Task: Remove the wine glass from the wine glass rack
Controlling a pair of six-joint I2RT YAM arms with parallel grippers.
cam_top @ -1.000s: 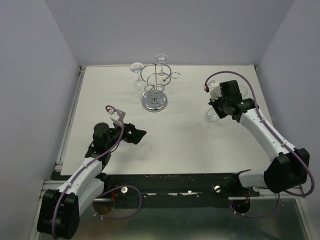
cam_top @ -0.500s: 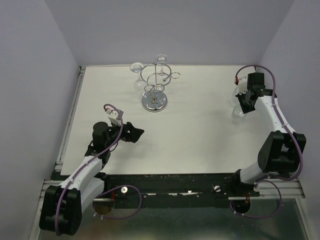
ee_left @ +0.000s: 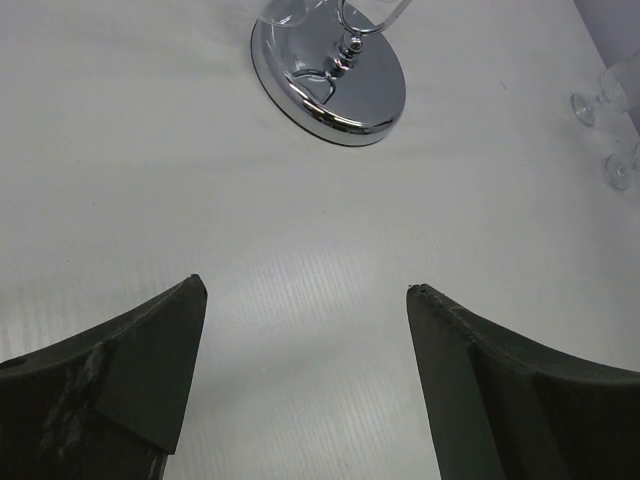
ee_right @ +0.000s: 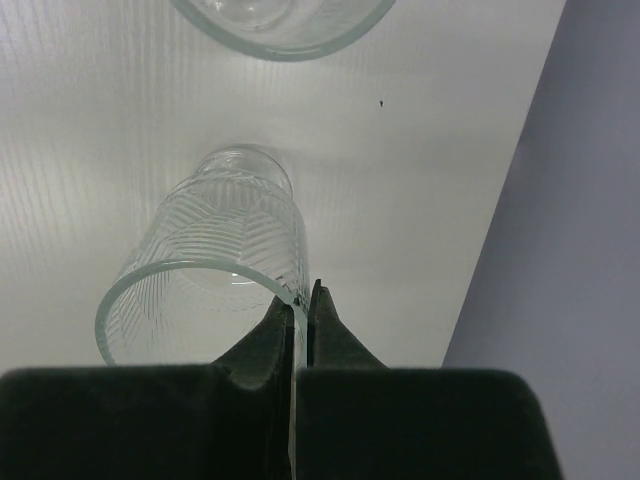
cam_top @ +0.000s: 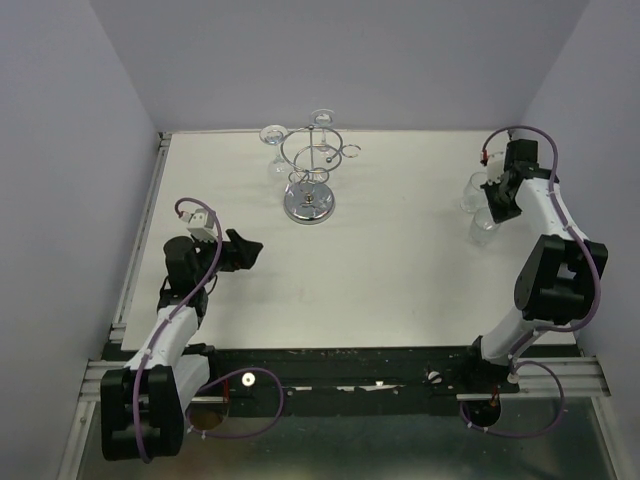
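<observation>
The chrome wine glass rack point(cam_top: 309, 172) stands at the back middle on its mirrored disc base point(cam_top: 308, 205). A wine glass point(cam_top: 272, 140) hangs on its left loop and another point(cam_top: 320, 118) at its back. My right gripper point(cam_top: 497, 205) is far from the rack at the right edge. In the right wrist view it point(ee_right: 303, 292) is shut on the rim of a clear ribbed glass point(ee_right: 215, 265), one finger inside and one outside. My left gripper point(cam_top: 245, 250) is open and empty over the left of the table. Its wrist view point(ee_left: 305, 290) shows the rack base point(ee_left: 330, 75) ahead.
A second clear glass point(ee_right: 280, 25) stands just ahead of the held one. The right wall point(ee_right: 590, 200) is close beside it. In the left wrist view two small glasses point(ee_left: 600, 95) show at the far right. The white table point(cam_top: 380, 260) has walls at the back and sides.
My right arm swung the glass from the middle right out to the right edge, beside another glass. My left arm drew back to the left, still open.
</observation>
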